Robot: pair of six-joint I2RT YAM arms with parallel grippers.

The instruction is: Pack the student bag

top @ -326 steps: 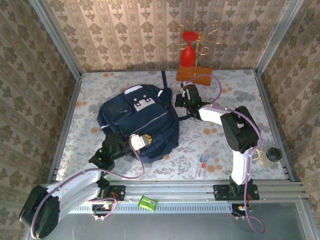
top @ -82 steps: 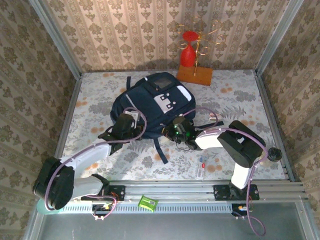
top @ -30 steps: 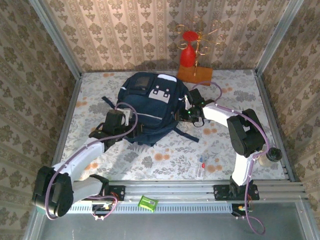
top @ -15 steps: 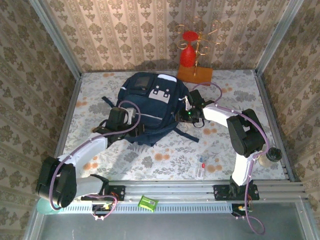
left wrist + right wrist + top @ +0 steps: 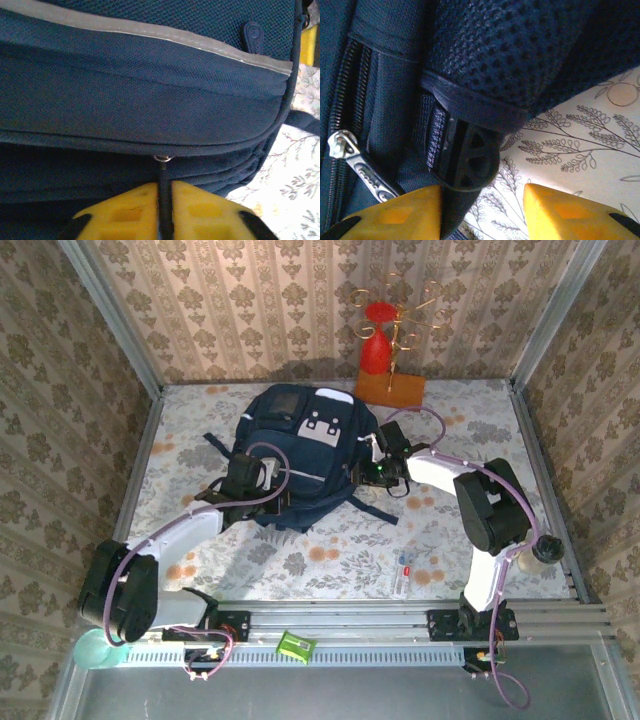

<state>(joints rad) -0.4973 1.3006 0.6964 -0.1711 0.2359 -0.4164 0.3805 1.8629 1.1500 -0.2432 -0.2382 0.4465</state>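
Left pincer (image 5: 165, 202) is clamped on the zipper pull (image 5: 163, 175) of the student bag (image 5: 300, 455), dead ahead; the zip line (image 5: 90, 144) runs crosswise. Right pincer (image 5: 482, 205) hangs open at the bag's right side.

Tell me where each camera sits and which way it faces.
Top external: above, behind the bases, looking down; left tool and right tool at the student bag.
Left wrist: on the left arm, facing the bag's side; its fingers shut on a zipper pull.
Right wrist: facing the bag's edge and table; its fingers apart.
Shared: all see the bag.
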